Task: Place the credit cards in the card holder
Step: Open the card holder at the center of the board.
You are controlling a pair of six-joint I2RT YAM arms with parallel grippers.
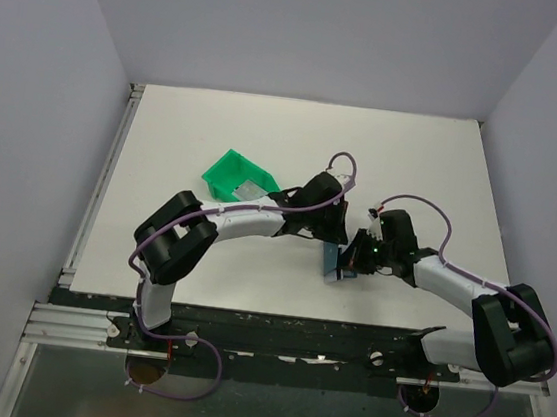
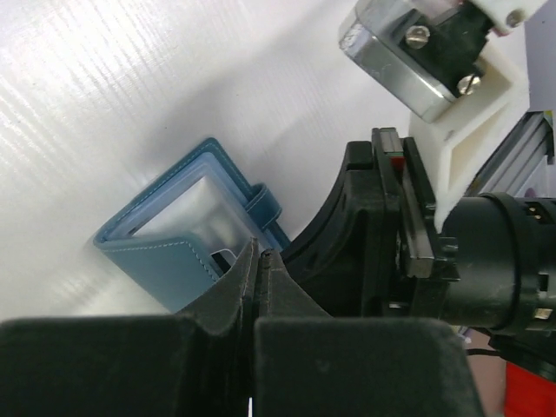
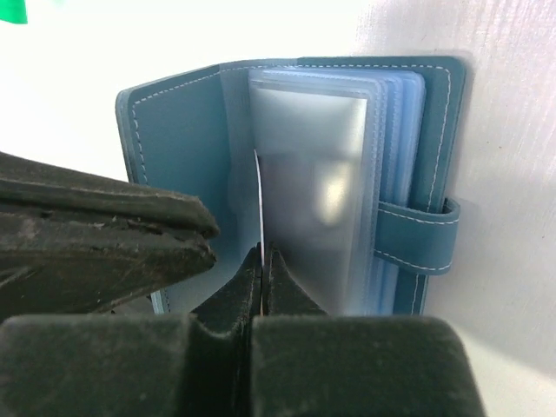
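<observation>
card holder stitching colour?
White stitching along the slate-blue card holder cover; clearest in the right wrist view.

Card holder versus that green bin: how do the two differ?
The card holder is slate blue; the green bin is bright green. The card holder is a folding wallet, opened, with clear sleeves showing; the green bin is an open-topped tray. The card holder lies near the front, centrally; the green bin sits farther back, to the left. Both rest on the white table.
</observation>
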